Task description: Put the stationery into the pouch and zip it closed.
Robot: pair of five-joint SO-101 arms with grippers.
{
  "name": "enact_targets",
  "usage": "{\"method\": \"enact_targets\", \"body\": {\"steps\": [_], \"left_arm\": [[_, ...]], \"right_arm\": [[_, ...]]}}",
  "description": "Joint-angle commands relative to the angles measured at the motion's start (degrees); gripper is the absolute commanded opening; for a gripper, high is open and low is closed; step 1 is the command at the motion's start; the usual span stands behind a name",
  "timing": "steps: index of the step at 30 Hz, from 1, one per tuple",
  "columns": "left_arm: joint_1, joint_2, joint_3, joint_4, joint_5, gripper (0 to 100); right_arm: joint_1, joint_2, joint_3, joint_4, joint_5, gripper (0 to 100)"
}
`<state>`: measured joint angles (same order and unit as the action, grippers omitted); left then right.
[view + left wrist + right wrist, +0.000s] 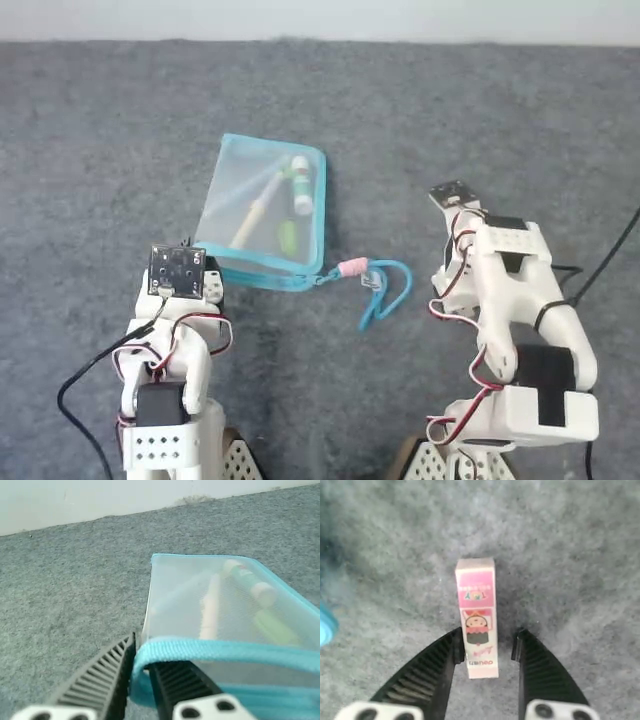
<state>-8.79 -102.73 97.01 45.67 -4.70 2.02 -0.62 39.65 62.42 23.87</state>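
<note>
Two arms are in service. The left gripper [141,652] is clamped on the near corner of the pouch [170,610], with the blue trim pinched between its two ribbed black fingers. In the high view this corner is the one nearest the left arm's base. There is one pouch [228,190]. It is translucent with blue edging and rests on the grey carpet [100,150] with the gripped corner held up off it. Four items show through its wall: one cream stick [252,218], one pale blue pen [240,195], one white-and-green tube [300,185] and one short green piece [287,236]. One pink zip pull [352,267] extends from the pouch's near right corner. It is joined to one looped blue strap [385,290] lying just beside the pouch. The right gripper [489,635] stands open to the right of the pouch, beyond the strap and well apart from it. Its fingers straddle one stationery block [476,617], which lies on the carpet outside the pouch. One finger [455,647] sits against the block and the other stands clear. The block carries one pink band, one cartoon figure and small print at each end. Beyond the pouch, one pale wall [300,18] borders the carpet.
</note>
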Motion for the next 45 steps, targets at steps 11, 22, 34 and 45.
{"method": "enact_targets", "body": {"steps": [11, 22, 34, 45], "left_arm": [[-0.2, -0.6, -0.4, 0.1, 0.2, 1], [-0.2, -0.6, -0.4, 0.2, 0.2, 1], [0.0, -0.5, -0.4, 0.1, 0.4, 1], [9.0, -0.4, -0.4, 0.4, 0.4, 1]], "right_arm": [[1.5, -12.1, 7.6, 0.4, 1.1, 19.3], [2.3, -7.1, 5.8, -1.8, 0.8, 0.6], [-9.7, -41.1, 3.9, 18.5, 1.3, 0.8], [-37.6, -47.0, -10.1, 35.2, 0.9, 0.8]]}}
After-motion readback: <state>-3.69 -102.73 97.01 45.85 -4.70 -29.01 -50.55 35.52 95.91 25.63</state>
